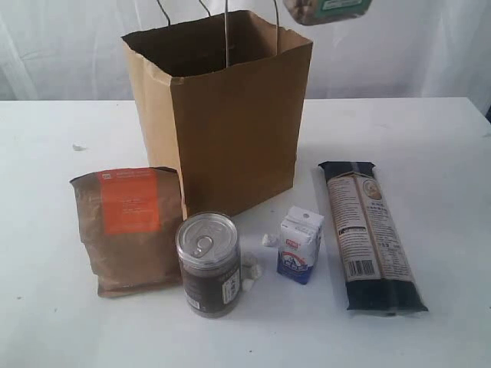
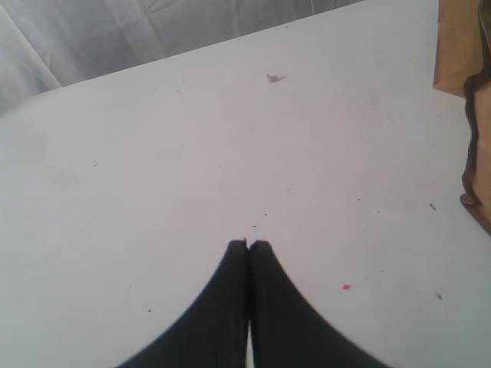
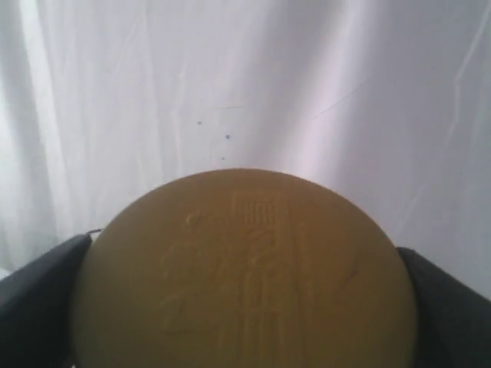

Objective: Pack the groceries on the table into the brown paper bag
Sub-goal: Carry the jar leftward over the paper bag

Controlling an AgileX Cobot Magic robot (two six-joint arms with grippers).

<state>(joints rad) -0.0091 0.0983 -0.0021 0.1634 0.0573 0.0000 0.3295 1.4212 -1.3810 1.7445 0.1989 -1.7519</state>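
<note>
The brown paper bag stands open at the back middle of the table. In front of it lie the brown pouch with orange label, the dark pull-tab can standing upright, the small white-blue carton and the long dark pasta packet. The clear yellow-lidded jar hangs high above the bag's right side, cut off by the frame's top edge. My right gripper is shut on it, one finger on each side of the yellow lid. My left gripper is shut and empty over bare table.
White curtains hang behind the table. Small white crumbs lie between the can and the carton. A speck sits at the left back. In the left wrist view the bag's edge and the pouch's edge show at one side.
</note>
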